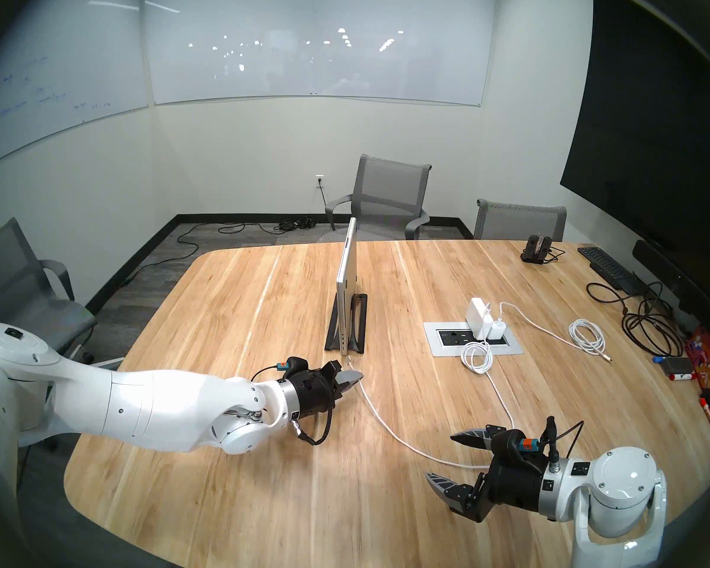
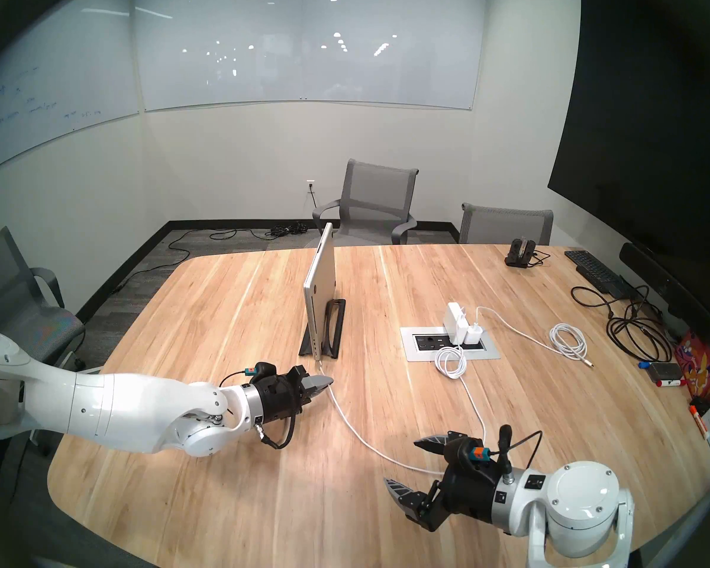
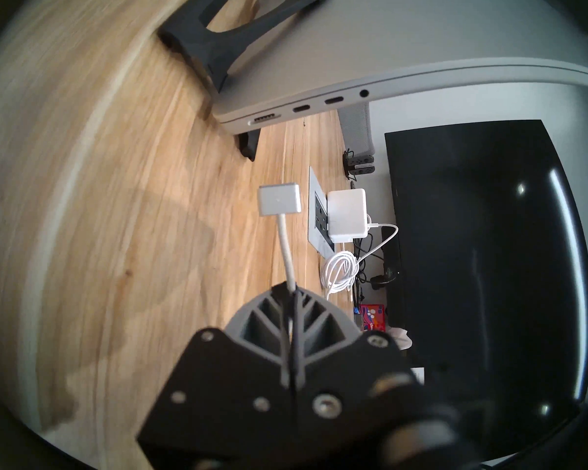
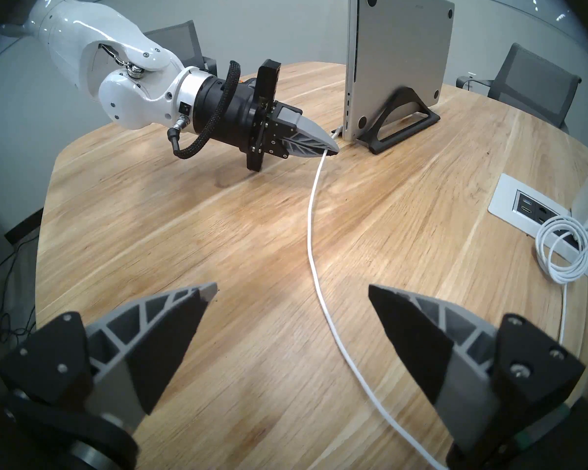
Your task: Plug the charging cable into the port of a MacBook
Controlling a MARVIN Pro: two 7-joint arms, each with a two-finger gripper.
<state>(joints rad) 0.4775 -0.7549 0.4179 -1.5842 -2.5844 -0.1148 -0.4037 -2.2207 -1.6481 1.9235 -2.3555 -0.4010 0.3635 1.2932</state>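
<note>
Risk: connector [image 3: 279, 204] swings on cord, misses MacBook [image 3: 353, 89] port | left gripper [image 3: 292, 289] clenched on charging cable [image 4: 314, 242] behind the plug | right gripper [image 4: 292, 293] released

Walls: white, glass whiteboards [image 1: 312, 42] | Floor: grey carpet [image 1: 206, 243], black cables on it | Furniture: wooden table [image 1: 260, 455], three grey mesh chairs [image 1: 386, 194] | Right wall: large dark screen [image 1: 652, 116] | Light: ceiling strip reflected in whiteboards.
</note>
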